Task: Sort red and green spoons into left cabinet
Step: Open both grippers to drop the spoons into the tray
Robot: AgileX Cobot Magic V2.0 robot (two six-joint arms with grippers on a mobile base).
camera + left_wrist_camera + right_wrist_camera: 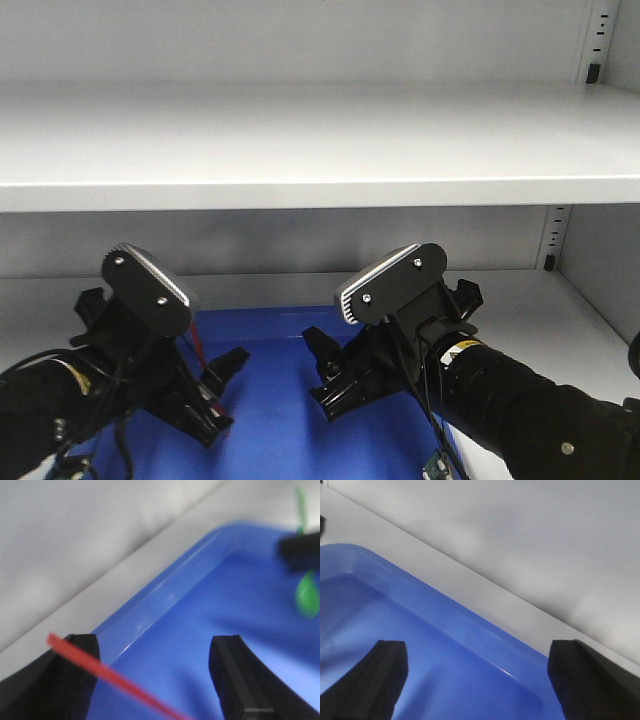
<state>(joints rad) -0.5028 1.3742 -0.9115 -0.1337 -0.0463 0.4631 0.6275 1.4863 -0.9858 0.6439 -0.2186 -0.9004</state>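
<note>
two arms hang over the blue tray (pixel 290 420) on the lower shelf of the grey cabinet (pixel 300 140), and i'm reading everything off that tray. the left gripper (pixel 155 680) has its fingers spread wide in the wrist view, and the red spoon (pixel 110 677) runs as a thin diagonal stick across the left finger, near the tray's back rim. i can't tell whether it's pinched or just resting against that finger. its long axis slants from the rim down toward the tray's middle.

the green spoon (pixel 306 592) shows blurred at the far right of the left wrist view, over the tray's inner floor, close to a dark shape i take for the other arm. its handle points up toward the rim.

the right gripper (pixel 475 680) is spread with nothing between its fingers, above the tray's rear corner. i judge the right arm nearer the green one.
</note>
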